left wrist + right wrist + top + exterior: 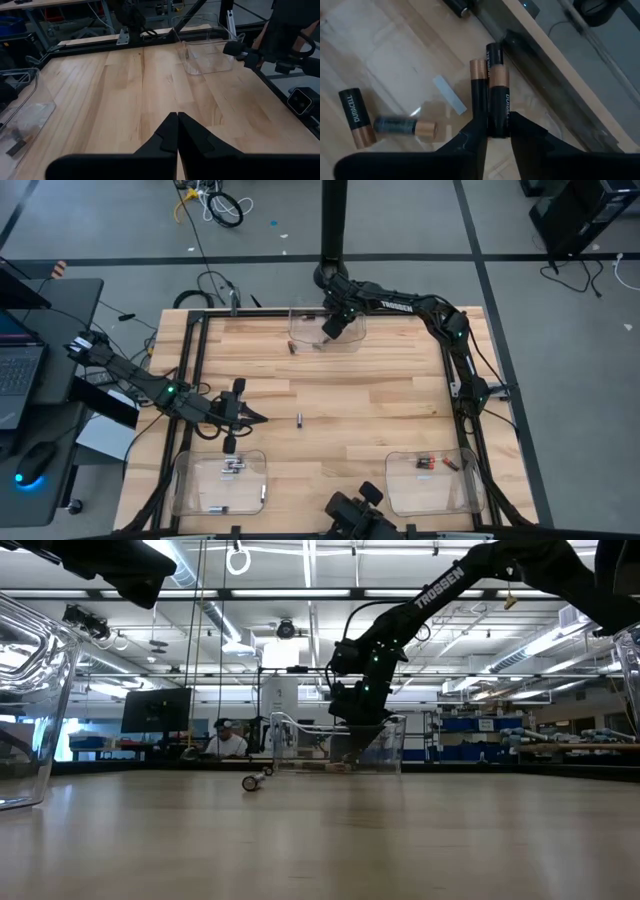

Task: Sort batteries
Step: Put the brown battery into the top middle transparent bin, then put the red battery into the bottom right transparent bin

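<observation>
While the right tool reaches down into the clear bin at the far edge of the bench, its fingers are still part open around a black copper-ended battery, lying lengthwise between the pads, probably so it lifts clean of the neighbour cell lying tight alongside. Two more black/copper cells lie loose on the bin floor near it, plus a small pale scrap; looks like this far bin is the mixed supply being emptied. Left tool sits high over the left middle of the bench with fingers pressed together and nothing between them, just beside the near-left bin, likely parked there waiting. That bin holds a few silvery cells; the near-right bin holds black/red ones, so sorting goes by type. Strays on open wood: one small cell mid-bench, another just outside the far bin. Task partway, several still to move.
</observation>
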Controlling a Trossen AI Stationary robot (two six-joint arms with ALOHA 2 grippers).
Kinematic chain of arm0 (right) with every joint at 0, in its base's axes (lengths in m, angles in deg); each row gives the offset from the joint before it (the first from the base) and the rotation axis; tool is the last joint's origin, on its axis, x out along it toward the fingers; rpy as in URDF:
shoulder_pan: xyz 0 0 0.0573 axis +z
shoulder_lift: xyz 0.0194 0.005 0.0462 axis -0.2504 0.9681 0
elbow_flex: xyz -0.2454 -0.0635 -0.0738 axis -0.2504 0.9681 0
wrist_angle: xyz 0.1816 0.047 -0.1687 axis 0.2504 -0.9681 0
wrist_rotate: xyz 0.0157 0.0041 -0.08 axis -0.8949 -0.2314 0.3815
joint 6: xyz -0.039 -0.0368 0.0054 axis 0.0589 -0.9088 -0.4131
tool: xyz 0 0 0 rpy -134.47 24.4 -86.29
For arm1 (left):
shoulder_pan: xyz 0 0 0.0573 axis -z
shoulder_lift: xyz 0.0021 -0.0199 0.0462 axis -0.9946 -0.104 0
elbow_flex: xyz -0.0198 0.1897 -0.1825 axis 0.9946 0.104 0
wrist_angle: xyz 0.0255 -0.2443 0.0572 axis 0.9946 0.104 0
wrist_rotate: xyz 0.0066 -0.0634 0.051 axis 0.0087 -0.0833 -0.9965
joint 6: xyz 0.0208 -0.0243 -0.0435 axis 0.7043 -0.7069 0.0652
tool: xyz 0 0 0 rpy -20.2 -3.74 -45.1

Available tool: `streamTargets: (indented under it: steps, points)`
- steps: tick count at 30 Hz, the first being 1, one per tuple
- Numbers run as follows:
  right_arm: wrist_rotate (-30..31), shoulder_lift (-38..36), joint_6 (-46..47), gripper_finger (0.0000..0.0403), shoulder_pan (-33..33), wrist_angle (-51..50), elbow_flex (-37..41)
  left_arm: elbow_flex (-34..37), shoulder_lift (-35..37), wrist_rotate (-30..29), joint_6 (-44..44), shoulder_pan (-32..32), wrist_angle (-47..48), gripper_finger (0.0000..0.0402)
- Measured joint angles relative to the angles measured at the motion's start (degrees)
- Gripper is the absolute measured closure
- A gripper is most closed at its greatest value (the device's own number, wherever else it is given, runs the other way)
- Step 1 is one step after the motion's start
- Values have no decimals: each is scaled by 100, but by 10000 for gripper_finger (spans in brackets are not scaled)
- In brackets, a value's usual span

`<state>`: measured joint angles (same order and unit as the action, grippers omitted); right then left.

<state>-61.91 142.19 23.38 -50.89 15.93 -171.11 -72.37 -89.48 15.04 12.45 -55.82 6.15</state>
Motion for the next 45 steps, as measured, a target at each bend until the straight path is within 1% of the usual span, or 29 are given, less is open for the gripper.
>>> streamTargets:
  steps: [5,8,11,14,16,19,20,23,27,30,33,35,39,45]
  points:
    - [-4,39,-47,276,4,-341,-213,0,0,2,-4,0,-164,389]
    - [2,72,-37,255,6,-760,-569,-2,2,-10,-38,-9,-331,389]
    - [52,30,-218,249,49,-1189,-1077,-13,2,-134,-303,-121,-416,389]
    - [136,-104,-682,274,187,-1509,-1412,-43,2,-208,-581,-374,-309,389]
    - [138,-286,-978,309,337,-1555,-1544,-44,1,-208,-701,-613,-228,390]
    - [138,-703,-1343,378,531,-1655,-1595,-46,2,-206,-817,-1065,10,392]
    - [141,-831,-1405,389,581,-1748,-1596,-46,2,-175,-873,-1227,87,392]
    - [173,-1110,-1395,385,728,-1911,-1532,-46,2,142,-907,-1777,300,393]
    - [184,-1571,-1393,394,986,-1597,-958,-46,0,539,-905,-2547,654,393]
    - [268,-1976,-1320,393,1180,-1078,-184,-46,-74,751,-837,-3128,837,393]
    - [344,-2481,-1174,392,1374,-523,738,-46,-344,1285,-641,-3678,730,394]
    - [397,-2888,-1019,394,1527,-142,1367,-46,-663,1616,-546,-4016,557,394]
    - [900,-3689,-644,394,1915,455,2523,-46,-1468,1993,-328,-4700,-40,394]
    - [1419,-4800,-121,392,2633,1191,3768,-46,-2697,2683,-302,-5677,-1130,394]
